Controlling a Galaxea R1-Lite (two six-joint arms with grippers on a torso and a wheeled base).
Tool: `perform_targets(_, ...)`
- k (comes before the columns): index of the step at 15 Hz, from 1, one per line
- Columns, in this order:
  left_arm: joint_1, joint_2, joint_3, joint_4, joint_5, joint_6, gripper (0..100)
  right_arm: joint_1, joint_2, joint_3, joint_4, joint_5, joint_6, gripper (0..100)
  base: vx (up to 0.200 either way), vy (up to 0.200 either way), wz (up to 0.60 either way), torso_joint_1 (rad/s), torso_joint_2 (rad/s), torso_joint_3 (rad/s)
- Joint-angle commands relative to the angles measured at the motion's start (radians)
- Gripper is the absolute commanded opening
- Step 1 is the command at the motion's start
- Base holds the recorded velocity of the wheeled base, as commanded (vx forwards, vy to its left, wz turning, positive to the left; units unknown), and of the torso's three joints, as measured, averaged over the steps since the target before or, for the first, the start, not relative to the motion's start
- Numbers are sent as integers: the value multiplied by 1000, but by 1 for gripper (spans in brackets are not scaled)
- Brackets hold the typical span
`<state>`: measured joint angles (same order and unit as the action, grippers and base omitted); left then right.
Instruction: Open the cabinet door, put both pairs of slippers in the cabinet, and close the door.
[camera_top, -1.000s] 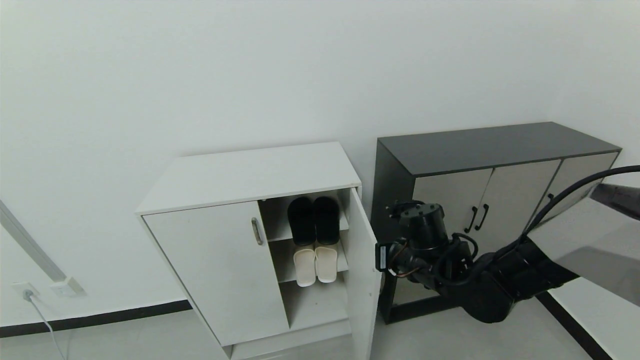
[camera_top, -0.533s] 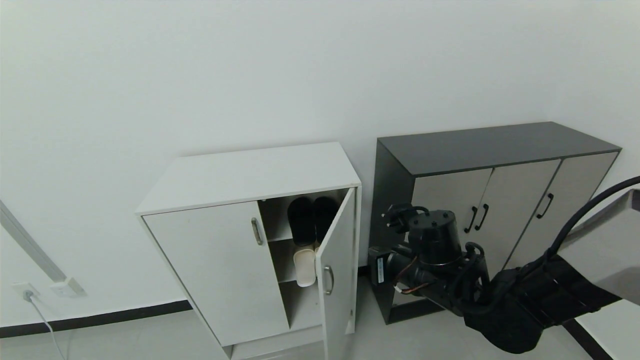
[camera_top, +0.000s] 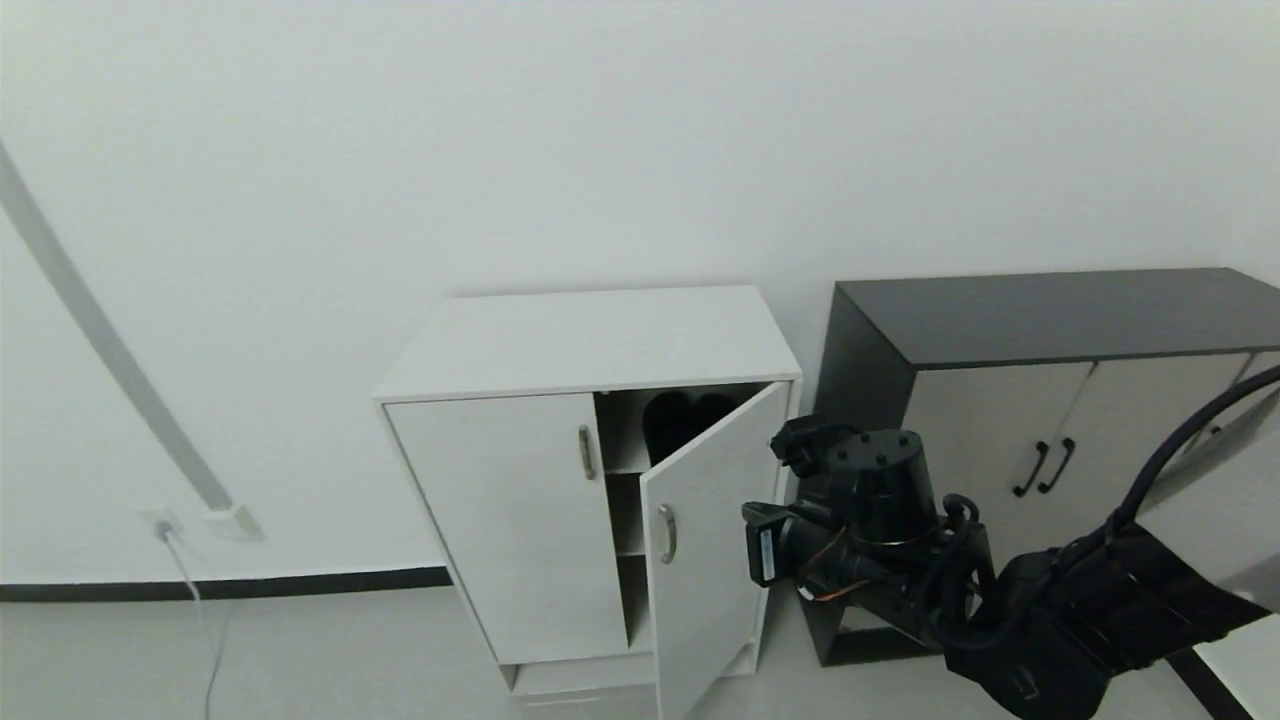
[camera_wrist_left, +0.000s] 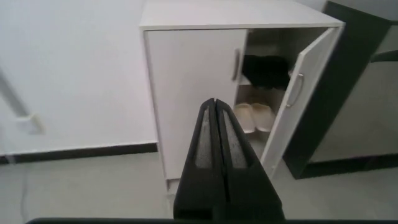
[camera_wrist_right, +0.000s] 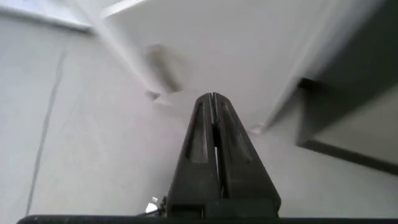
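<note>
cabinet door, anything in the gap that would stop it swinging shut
Nothing visible. The white cabinet door hangs half open; the black slippers and beige slippers sit inside the white cabinet.

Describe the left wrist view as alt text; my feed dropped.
A white cabinet stands with one door partly open, showing black slippers on an upper shelf and cream slippers on the shelf below. The left claw, shut, points toward it in the foreground.

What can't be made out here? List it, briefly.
Head view: the partly open door hides the beige slippers and most of the black slippers.
Head view: the right arm hides whether the right gripper touches the door.
Head view: the picture's edge cuts off the dark cabinet.
</note>
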<state>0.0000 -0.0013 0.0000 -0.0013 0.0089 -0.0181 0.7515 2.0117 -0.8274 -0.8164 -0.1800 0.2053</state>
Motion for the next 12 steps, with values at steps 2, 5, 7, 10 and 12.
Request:
perform_targets(2, 0, 1, 0, 0, 0, 0, 0, 0, -8, 21, 0, 17, -1, 0, 0, 0, 300, -4, 4, 4)
perform_targets(5, 0, 1, 0, 0, 0, 0, 0, 0, -1, 60, -56, 22, -43, 0, 0, 0, 0, 0, 0, 0)
perform_targets(7, 0, 1, 0, 0, 0, 0, 0, 0, 7, 85, -72, 33, -49, 0, 0, 0, 0, 0, 0, 0)
perform_targets(10, 0, 1, 0, 0, 0, 0, 0, -1, 12, 114, -79, 56, -50, 0, 0, 0, 0, 0, 0, 0)
perform_targets(12, 0, 1, 0, 1, 0, 1, 0, -1, 13, 137, -92, 65, -58, 0, 0, 0, 0, 0, 0, 0)
